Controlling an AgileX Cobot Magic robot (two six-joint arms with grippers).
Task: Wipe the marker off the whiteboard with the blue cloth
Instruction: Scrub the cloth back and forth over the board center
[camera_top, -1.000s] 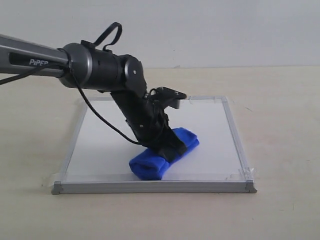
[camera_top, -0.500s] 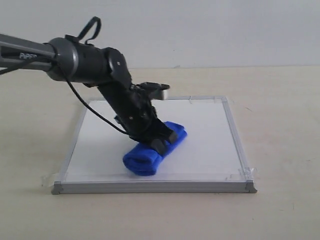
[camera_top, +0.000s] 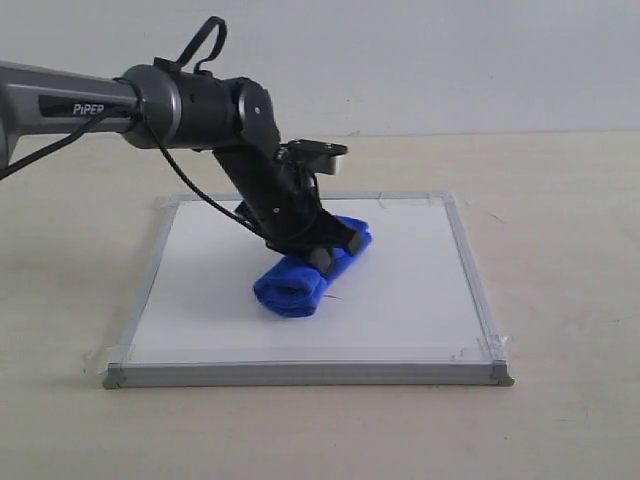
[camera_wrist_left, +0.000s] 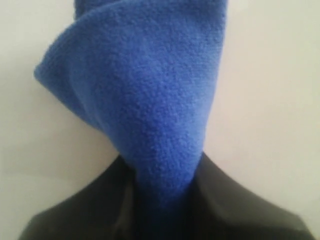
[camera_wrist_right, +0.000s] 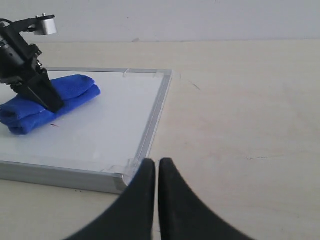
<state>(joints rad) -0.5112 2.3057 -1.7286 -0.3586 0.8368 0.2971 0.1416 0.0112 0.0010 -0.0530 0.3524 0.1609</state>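
Blue cloth (camera_top: 298, 283) was folded into a chunky roll and lay diagonally on the whiteboard (camera_top: 420, 290), roughly mid-board, with its underside resting on the white surface. Left pincer (camera_top: 335, 255) was clenched on the blue cloth around the middle of the roll, coming down at a slant from the black arm (camera_top: 200, 110) that reached in from the left side of the exterior view. Up close in the left wrist view, the fabric bunched into a narrow neck where it got squeezed between the two dark fingers (camera_wrist_left: 75, 212), then flared out wide past them, with the bare board behind it.

As for the marker (camera_wrist_right: 54, 125), all I could make out was a tiny reddish fleck on the board just beside the roll's near edge, too small to say anything about its shape.

The whiteboard sat flat on the pale counter (camera_top: 570, 250), silver frame all round, grey corner pieces at the near end, and some clear tape (camera_top: 482, 349) at the near right corner.

Right pincer (camera_wrist_right: 158, 164) was well apart from all that, off the board on its right side, well back from that taped corner and out of the exterior view. Its two dark fingers were pressed together with just a hairline between them and nothing held
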